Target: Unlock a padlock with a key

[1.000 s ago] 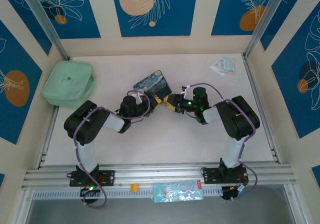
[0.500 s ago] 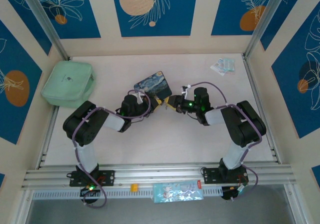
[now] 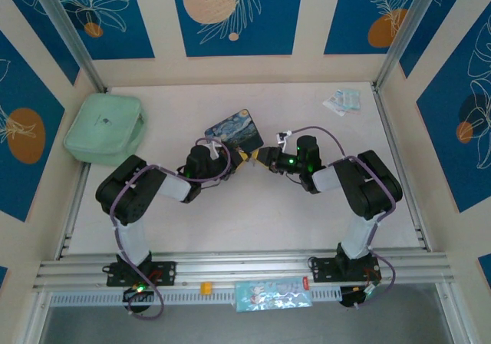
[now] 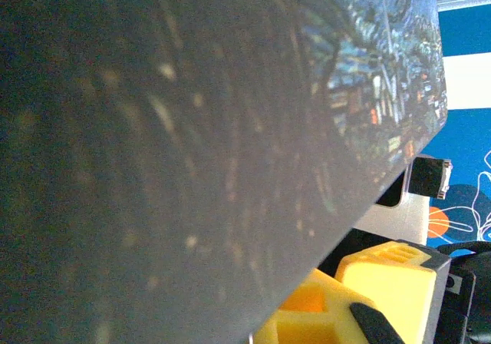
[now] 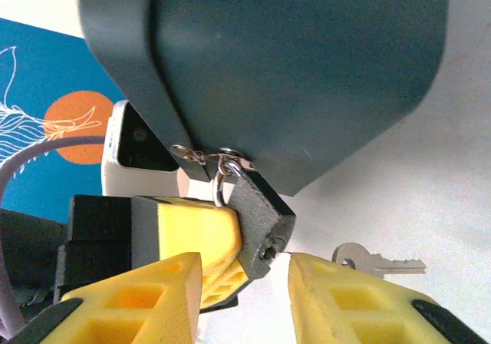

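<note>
Right elbow swung in a little. I see the right tool (image 5: pixel 245 302) spread apart below the padlock (image 5: pixel 261 215) hanging off the tin (image 5: pixel 291 67); key (image 5: pixel 377 264) lies on the table (image 5: pixel 437 198); left tool (image 3: pixel 240 157), I cannot tell

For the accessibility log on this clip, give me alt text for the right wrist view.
A small dark padlock hangs by its silvery shackle from the hasp of a dark tin, right in front of the open yellow fingers of the right gripper. A silver key lies on the pale table beyond, untouched.
</note>
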Controlling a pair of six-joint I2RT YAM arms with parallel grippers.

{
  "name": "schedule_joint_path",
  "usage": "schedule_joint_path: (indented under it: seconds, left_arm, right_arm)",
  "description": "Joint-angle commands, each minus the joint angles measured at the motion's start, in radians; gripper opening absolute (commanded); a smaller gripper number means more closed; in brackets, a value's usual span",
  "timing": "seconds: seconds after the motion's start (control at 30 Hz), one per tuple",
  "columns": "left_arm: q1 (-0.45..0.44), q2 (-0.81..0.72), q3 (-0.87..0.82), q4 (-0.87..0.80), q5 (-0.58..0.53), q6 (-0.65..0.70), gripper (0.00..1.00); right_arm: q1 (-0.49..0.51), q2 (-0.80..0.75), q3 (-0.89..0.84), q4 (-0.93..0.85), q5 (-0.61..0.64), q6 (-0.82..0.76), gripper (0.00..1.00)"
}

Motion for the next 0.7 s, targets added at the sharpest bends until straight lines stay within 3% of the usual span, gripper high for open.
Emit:
schedule_joint_path:
  seconds: [0.0,0.43,0.67]
  left_arm:
    - [-0.005,-0.052,0.002,0.078,0.021,-0.029,0.00]
    - [-0.009,-0.071,-0.004,0.059,0.017,-0.018,0.00]
    - [-0.010,-0.075,-0.002,0.050,0.017,-0.013,0.00]
  right_arm:
    - [0.001,0.004,-0.025,-0.017,0.032,-0.017,0.38]
    - [0.008,-0.025,-0.030,-0.037,0.051,-0.034,0.35]
    - [0.022,0.008,-0.029,0.054,0.039,0.020,0.25]
